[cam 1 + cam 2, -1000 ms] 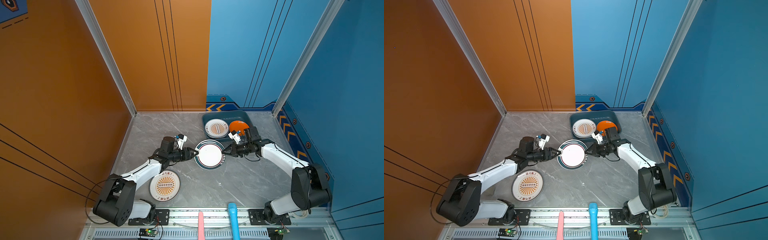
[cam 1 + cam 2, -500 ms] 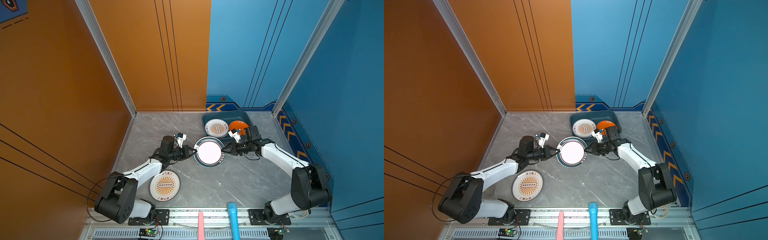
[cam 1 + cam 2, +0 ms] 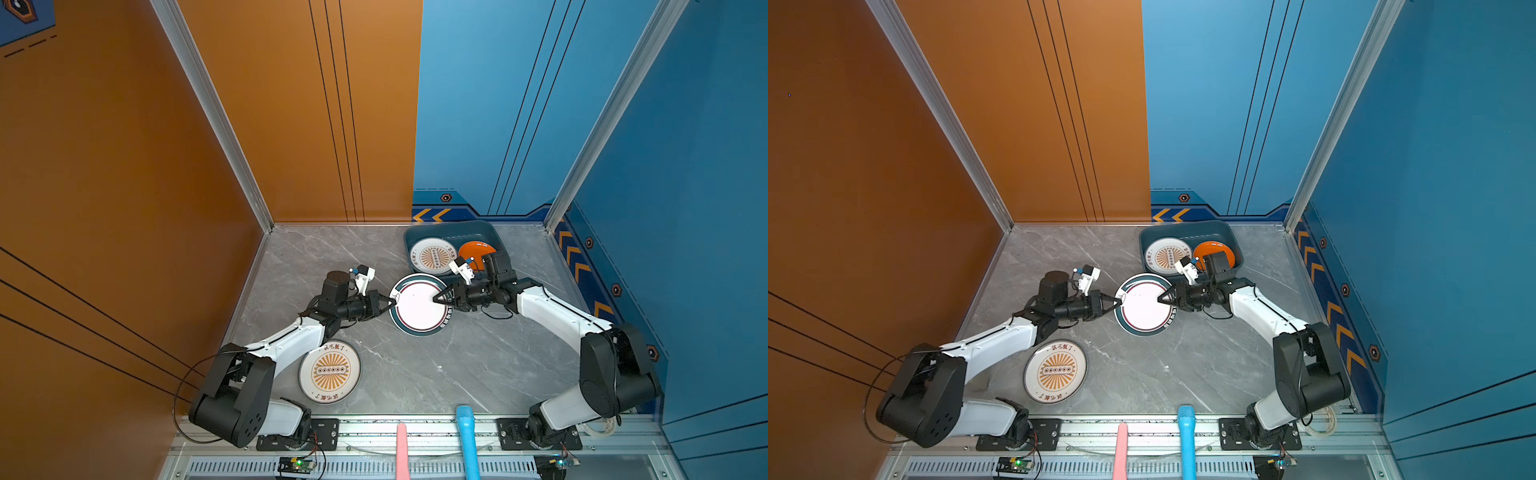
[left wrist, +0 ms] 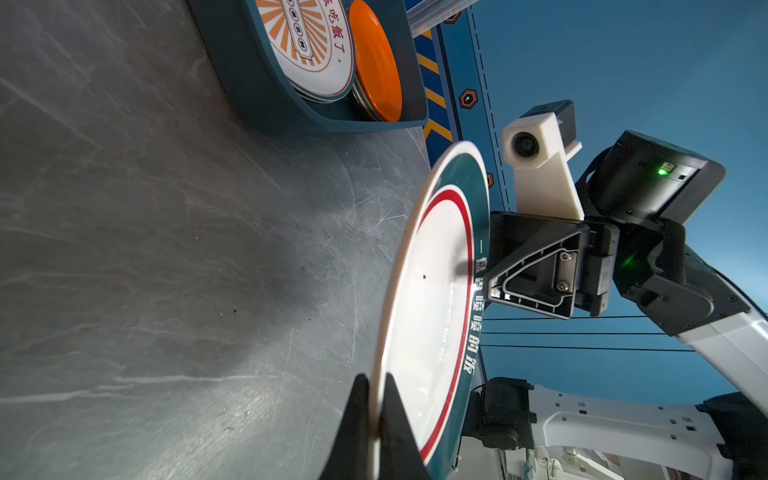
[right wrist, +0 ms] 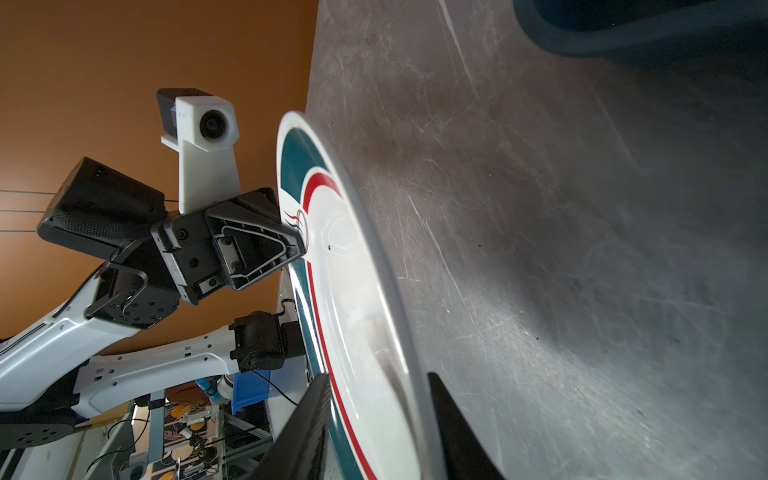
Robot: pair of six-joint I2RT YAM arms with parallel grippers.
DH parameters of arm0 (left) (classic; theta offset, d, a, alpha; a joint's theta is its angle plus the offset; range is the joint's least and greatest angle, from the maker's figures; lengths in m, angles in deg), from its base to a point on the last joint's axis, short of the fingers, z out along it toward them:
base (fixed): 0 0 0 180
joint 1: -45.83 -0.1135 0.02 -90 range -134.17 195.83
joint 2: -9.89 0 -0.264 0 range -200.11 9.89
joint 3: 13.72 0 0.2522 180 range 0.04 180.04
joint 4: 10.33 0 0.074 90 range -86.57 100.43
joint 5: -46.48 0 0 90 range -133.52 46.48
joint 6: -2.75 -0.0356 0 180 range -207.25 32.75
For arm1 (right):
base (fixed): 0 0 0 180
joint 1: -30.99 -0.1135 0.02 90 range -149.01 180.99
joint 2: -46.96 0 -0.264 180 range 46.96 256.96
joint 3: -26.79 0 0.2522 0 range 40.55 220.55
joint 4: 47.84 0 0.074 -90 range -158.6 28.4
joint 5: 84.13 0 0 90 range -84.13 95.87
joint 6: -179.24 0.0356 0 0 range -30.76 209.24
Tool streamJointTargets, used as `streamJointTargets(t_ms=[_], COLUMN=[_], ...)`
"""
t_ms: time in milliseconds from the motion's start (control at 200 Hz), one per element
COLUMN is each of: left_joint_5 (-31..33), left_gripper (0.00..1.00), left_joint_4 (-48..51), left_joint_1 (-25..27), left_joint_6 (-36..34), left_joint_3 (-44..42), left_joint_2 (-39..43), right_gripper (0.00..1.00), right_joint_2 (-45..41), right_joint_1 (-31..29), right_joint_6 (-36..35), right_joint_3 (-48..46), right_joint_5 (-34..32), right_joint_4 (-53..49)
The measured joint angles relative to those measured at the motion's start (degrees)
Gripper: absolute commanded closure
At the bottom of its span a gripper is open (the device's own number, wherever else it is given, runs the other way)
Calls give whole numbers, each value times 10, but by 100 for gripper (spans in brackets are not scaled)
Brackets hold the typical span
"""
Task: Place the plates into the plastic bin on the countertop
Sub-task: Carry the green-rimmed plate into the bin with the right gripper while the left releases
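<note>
- A glossy round teal plate (image 3: 417, 307), white centre inside a thin red ring, is held tilted over the grey, white-veined marble-look table (image 3: 415, 374), just in front of the bin (image 3: 449, 227).
- The left tool (image 3: 391, 301) pinches the plate's rim tight between black tapered fingers (image 4: 355, 428); a second ago its jaws stood parted.
- The right tool (image 3: 435, 297), clamped on the opposite rim a second ago, now straddles it with jaws apart.
- The smooth dark teal plastic bin, with rounded corners, holds a sunburst plate (image 3: 434, 256) and a plain orange plate (image 3: 478, 251).
- A twin plate (image 3: 329, 371) lies flat on the table beside the left arm.
</note>
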Motion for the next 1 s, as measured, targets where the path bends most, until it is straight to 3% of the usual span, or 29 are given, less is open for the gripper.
streamJointTargets(t_ms=[300,375,556,736,851,896,1001], left_joint_5=[-11,-10,-9,5,28,36,55], left_gripper=[100,96,65,39,15,1,2], left_joint_4=[-10,-8,-6,50,100,115,150], left_joint_1=[0,-3,-1,7,7,7,7], left_joint_6=[3,6,-1,-35,-66,-70,-87], left_joint_3=[7,7,7,11,19,23,31], left_joint_2=[-1,-3,-3,17,50,62,84], right_gripper=[87,92,100,100,100,100,100], right_joint_2=[17,17,17,35,57,71,112], right_joint_1=[-15,-14,-15,-3,25,37,65], right_joint_6=[29,30,37,41,45,47,54], right_joint_3=[0,0,1,51,112,140,207], right_joint_5=[16,28,26,0,-29,-43,-83], right_joint_4=[54,65,64,35,1,-9,-32])
